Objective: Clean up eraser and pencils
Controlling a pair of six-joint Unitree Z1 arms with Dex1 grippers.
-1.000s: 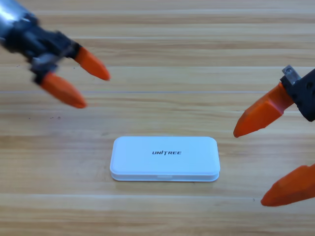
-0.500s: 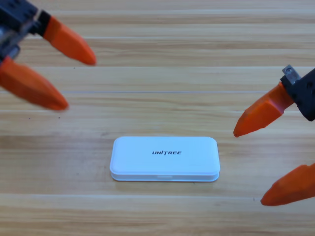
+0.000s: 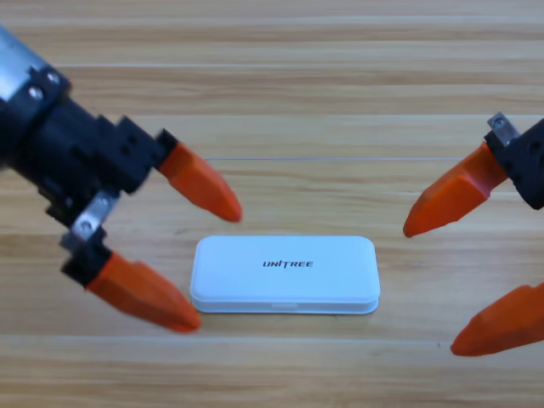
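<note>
Here, white case [image 3: 285,274] lying shut at desk [image 3: 297,85] centre, lid down, logo up. Eraser and pencils not showing anywhere; likely inside case, cannot confirm. Case probably light, stiff, smooth plastic, apt to slide; best gripped across short sides or at front lip. Left hand [image 3: 194,263] hovering just beside case's left end, jaws spread wide, holding nothing, touching nothing. Right hand [image 3: 442,285] waiting at right edge, jaws also spread wide, empty, apart from case.
</note>
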